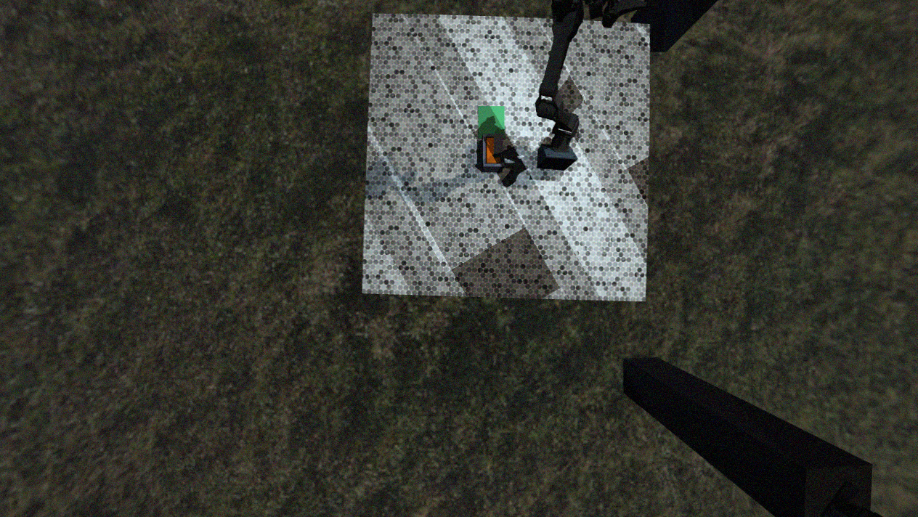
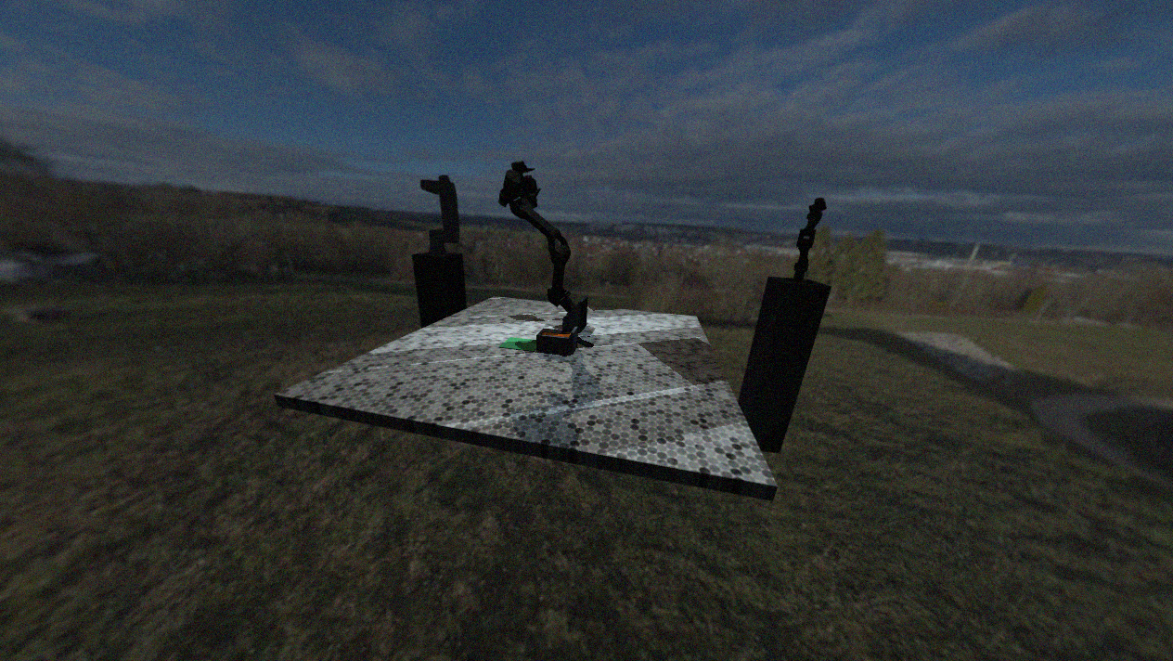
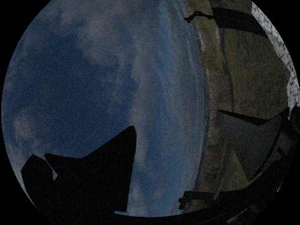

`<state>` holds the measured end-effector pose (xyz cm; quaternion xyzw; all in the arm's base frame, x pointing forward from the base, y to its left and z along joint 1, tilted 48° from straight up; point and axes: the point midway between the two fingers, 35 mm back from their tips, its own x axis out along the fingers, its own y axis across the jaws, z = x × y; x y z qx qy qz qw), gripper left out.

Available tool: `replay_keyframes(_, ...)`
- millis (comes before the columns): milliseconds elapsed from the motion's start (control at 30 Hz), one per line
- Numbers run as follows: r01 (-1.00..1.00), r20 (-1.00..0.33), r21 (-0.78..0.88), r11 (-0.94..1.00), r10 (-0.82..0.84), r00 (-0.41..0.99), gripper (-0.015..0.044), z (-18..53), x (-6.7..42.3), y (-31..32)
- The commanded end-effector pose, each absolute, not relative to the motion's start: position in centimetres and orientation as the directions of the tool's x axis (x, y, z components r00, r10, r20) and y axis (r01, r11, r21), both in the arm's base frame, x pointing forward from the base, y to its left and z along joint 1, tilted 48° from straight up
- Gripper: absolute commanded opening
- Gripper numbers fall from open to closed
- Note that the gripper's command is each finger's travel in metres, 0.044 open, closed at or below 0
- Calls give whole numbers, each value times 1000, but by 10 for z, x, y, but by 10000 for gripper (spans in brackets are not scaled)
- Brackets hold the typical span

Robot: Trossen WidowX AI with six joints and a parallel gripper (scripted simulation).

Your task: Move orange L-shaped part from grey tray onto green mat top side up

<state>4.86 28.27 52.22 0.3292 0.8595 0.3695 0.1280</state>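
Orange part seated in grey tray – claw released, grasping nothing
Tray stands on the table, touching the green mat; claw hangs beside the tray, apart from it – wrist view faces sky and ground mostly

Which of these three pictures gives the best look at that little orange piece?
The top view: the orange piece shows from above as a bright patch inside the grey tray, beside the green mat. The exterior view catches only a thin orange sliver. The wrist view misses it, showing mostly sky.
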Motion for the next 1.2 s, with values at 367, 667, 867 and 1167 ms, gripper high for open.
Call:
replay_keyframes(367, 405, 220, 850, 337, 472, -854, 180, 579, -42, 205)
replay_keyframes(667, 330, 290, 927, 181, 215, -933, 180, 599, -102, 124)
replay_keyframes(867, 295, 297, 955, 34, -66, -953, 180, 602, -136, 26)
replay_keyframes(1167, 386, 280, 911, -144, -472, -836, 180, 594, -124, -110)
